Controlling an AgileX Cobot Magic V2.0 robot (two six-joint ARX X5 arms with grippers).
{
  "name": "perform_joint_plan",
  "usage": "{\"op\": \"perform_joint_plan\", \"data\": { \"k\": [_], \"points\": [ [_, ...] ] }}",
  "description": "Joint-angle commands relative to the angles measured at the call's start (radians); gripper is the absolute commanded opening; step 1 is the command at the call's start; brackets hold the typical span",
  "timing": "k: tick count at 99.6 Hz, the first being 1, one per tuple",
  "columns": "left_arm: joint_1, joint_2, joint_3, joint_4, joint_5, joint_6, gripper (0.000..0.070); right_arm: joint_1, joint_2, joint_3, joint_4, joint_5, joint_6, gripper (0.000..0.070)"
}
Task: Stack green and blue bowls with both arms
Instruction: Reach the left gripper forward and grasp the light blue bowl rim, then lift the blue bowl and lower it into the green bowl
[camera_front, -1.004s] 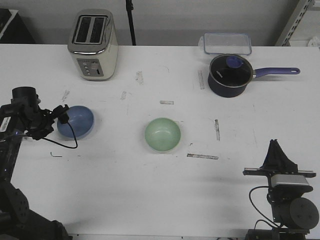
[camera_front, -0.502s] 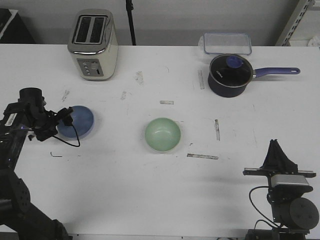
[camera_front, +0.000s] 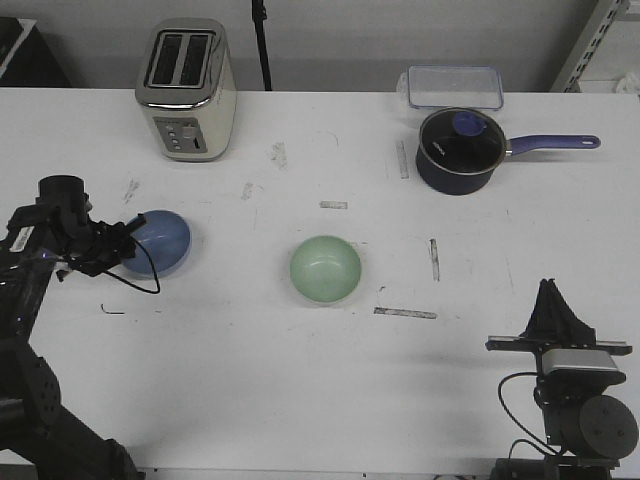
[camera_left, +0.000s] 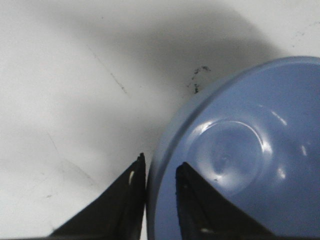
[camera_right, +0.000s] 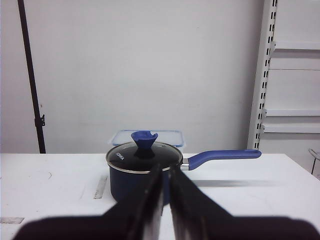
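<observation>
Black fingers (camera_left: 192, 200) of the left gripper (camera_left: 160, 195) nearly closed, pinching the rim of the blue bowl (camera_front: 155, 242) at the table's (camera_front: 300, 380) left side, one inside, one outside. Still closing, and lowered a touch since half a second ago, apparently. Grasp almost done, then; carry to the green bowl (camera_front: 326, 269) at centre, well apart, still to come. Right gripper (camera_right: 164, 200) parked near its base, fingers together, holding nothing.

White table (camera_front: 300, 390) carries toaster (camera_front: 186, 89), saucepan (camera_front: 458, 150), blue bowl (camera_front: 160, 241), green bowl (camera_front: 326, 269)
</observation>
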Motion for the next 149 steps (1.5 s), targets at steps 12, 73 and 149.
{"op": "perform_joint_plan", "data": {
  "k": [12, 73, 149],
  "points": [
    [0.001, 0.024, 0.019, -0.006, -0.002, 0.011, 0.0, 0.001, 0.001, -0.002, 0.011, 0.001, 0.005, 0.0015],
    [-0.2, -0.036, 0.181, -0.129, 0.052, -0.006, 0.0001, 0.001, 0.001, -0.002, 0.011, 0.001, 0.005, 0.0015],
    [-0.745, 0.066, 0.265, 0.032, 0.051, -0.113, 0.0001, 0.001, 0.001, -0.002, 0.011, 0.001, 0.005, 0.0015]
  ]
}}
